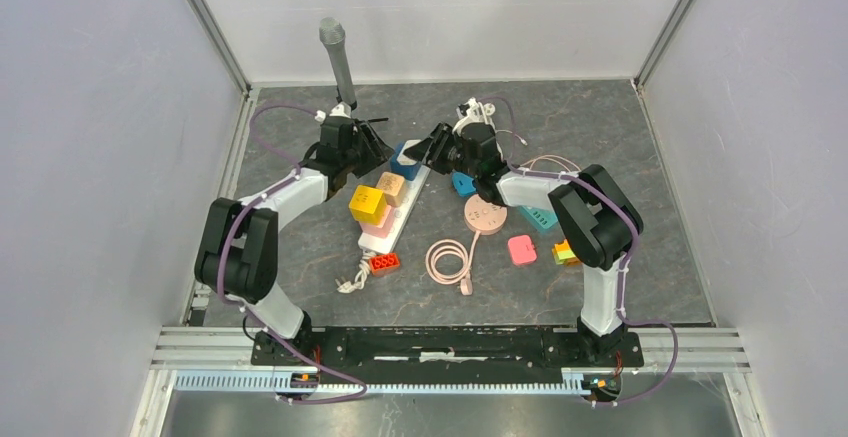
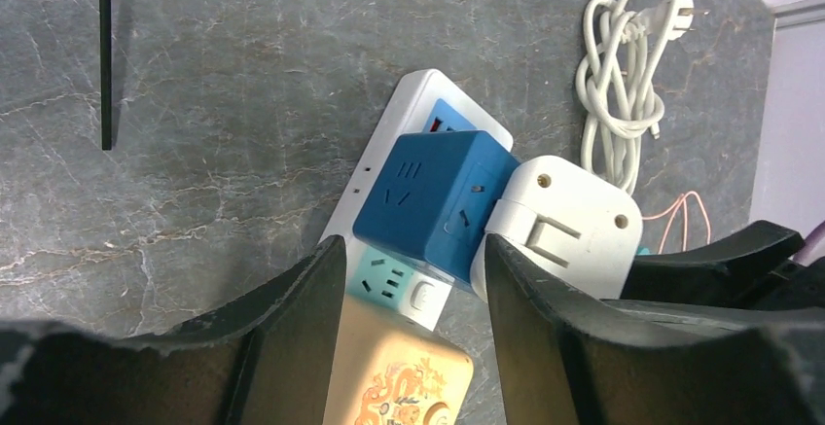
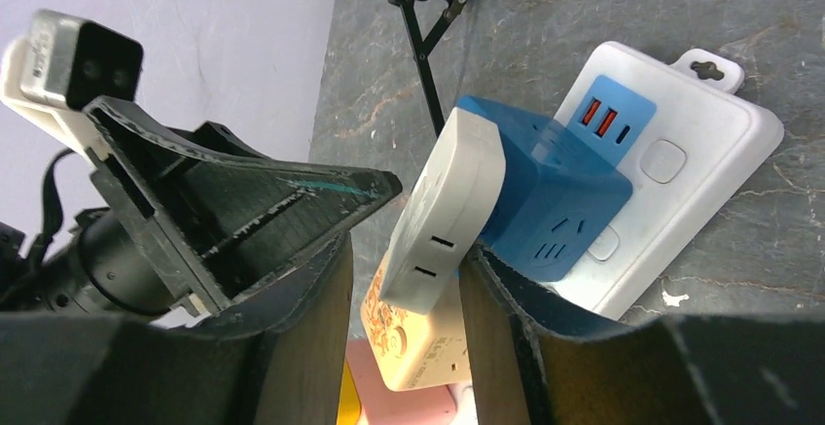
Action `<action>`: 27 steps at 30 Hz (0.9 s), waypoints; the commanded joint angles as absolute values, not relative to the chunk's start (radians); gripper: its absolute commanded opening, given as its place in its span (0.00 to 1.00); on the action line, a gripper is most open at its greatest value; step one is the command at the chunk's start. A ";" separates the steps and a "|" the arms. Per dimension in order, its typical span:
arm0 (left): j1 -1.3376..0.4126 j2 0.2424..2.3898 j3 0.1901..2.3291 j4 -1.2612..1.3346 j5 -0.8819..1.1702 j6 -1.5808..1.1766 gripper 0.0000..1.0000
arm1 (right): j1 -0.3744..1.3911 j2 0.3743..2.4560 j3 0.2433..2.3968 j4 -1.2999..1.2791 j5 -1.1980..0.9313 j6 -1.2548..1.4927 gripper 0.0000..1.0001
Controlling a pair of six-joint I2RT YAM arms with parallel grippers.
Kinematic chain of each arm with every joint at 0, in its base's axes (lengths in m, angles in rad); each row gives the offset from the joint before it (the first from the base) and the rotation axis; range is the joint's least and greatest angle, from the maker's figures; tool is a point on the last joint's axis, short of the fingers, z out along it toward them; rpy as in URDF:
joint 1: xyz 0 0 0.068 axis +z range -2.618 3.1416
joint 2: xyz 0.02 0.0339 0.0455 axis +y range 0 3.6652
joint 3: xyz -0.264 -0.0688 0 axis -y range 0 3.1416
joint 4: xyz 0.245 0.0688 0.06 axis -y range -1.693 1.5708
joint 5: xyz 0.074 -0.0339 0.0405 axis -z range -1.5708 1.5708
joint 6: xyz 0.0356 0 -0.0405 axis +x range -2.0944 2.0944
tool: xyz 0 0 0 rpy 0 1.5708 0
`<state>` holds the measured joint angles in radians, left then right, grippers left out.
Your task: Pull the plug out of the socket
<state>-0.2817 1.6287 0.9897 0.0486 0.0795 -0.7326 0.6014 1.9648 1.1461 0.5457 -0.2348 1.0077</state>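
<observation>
A white power strip (image 1: 377,241) lies on the grey table with several cube adapters on it. A blue cube socket (image 2: 428,196) sits at its far end, and a flat white plug (image 2: 564,226) leans against the cube's side. Whether the plug is still seated I cannot tell. My right gripper (image 3: 404,260) is open around the white plug (image 3: 448,211), with a gap showing on the left side. My left gripper (image 2: 413,269) is open, its fingers straddling the strip and a beige cube (image 2: 399,376) just before the blue cube.
A microphone on a black stand (image 1: 338,57) rises behind the left arm. A coiled white cable (image 2: 623,65) lies beside the strip. A pink round puck (image 1: 485,219) with its cable, a pink block (image 1: 521,249) and a red brick (image 1: 384,262) lie nearby.
</observation>
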 commanded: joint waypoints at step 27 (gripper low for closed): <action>-0.289 1.736 0.974 -0.086 0.004 -0.762 0.43 | 0.563 2.020 1.118 0.940 -0.329 1.392 0.00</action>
